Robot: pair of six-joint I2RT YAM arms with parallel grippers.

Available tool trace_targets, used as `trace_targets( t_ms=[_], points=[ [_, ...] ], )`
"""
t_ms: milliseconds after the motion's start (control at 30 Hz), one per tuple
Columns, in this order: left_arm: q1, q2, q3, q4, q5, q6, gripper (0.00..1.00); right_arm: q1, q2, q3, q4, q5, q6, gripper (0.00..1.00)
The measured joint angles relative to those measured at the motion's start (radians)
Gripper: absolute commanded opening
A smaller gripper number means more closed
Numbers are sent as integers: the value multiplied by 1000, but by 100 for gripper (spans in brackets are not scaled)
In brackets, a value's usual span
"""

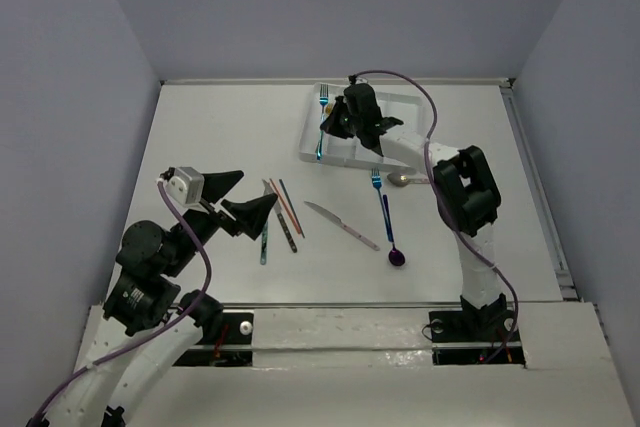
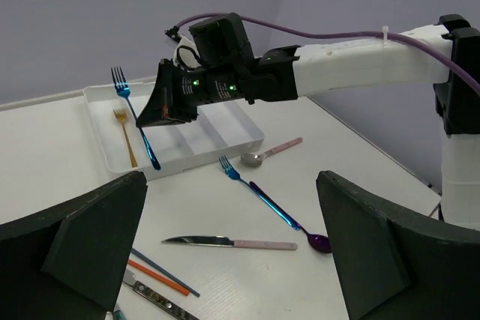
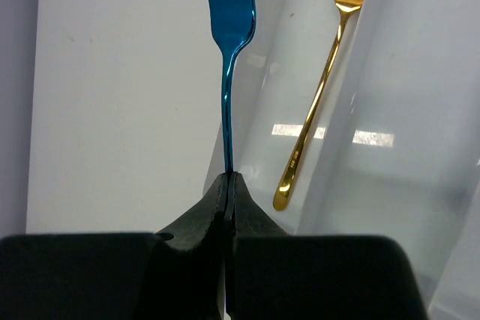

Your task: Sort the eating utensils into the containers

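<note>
- Gold fork (image 3: 330, 73) lies in tray (image 2: 225, 151).
- Right tool (image 3: 229, 185) pinching blue fork (image 3: 229, 28) over tray.
- Left tool (image 1: 240, 197) spread, empty.
- Not yet sorted, on worktop (image 1: 200, 127): second fork (image 1: 384, 209), purple spoon (image 1: 397, 258), knife (image 1: 340, 224), chopsticks (image 1: 285, 205).

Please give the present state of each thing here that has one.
Right claw: shut on the held blue fork.
Held blue fork: gripped by its handle, tines up.
Gold fork: lying in the tray.
Left claw: open, empty.
Second blue fork: lying on the table.
Purple spoon: lying on the table.
</note>
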Motion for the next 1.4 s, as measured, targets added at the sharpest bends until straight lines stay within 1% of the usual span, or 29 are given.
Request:
trace_targets(
  t_ms=[267,433,467,500,533,567,600,633,667,767,800,833,867,900,933,1000,1033,1067,1133,1233,1300,1400],
  points=[
    [0,8,0,-8,-10,1,99,-1,175,220,14,66,105,0],
    [0,8,0,-8,-10,4,99,-1,216,255,-1,97,119,0],
    [0,9,0,-8,-10,4,99,-1,216,255,-3,100,119,2],
    [0,10,0,-8,-10,4,99,-1,218,259,-14,105,119,9],
    [0,11,0,-7,-10,4,99,-1,225,276,-31,108,117,32],
    [0,13,0,-7,-10,4,99,-1,233,293,-35,110,117,42],
    [0,15,0,-8,-10,4,99,-1,243,312,-39,110,119,48],
    [0,17,0,-8,-10,4,99,-1,251,330,-44,108,107,58],
    [0,18,0,-8,-10,5,99,-1,258,345,-50,108,104,61],
    [0,21,0,-8,-10,5,99,-1,260,364,-70,101,80,61],
    [0,21,0,-8,-10,5,99,-1,258,364,-75,101,70,59],
    [0,21,0,-8,-10,5,99,-1,255,362,-79,101,59,57],
    [0,21,0,-8,-10,6,99,-1,245,347,-79,101,41,52],
    [0,21,0,-8,-10,6,99,-1,219,305,-78,100,23,48],
    [0,20,0,-8,-10,6,99,0,184,259,-81,100,3,44],
    [0,20,0,-8,-10,6,99,0,74,100,-60,93,-37,40],
    [0,20,0,-8,-10,6,99,0,-13,-12,-57,97,-56,36],
    [0,20,0,-8,-9,6,99,0,-71,-87,-56,98,-73,36],
    [2,20,0,-7,-5,6,99,0,-259,-290,-43,103,-108,34],
    [7,23,0,-6,3,6,99,3,-437,-472,-56,121,-150,33],
    [7,26,0,-6,6,6,99,6,-500,-542,-74,138,-168,33],
    [14,37,0,-6,10,6,99,11,-554,-625,-113,171,-193,33]
  ],
)
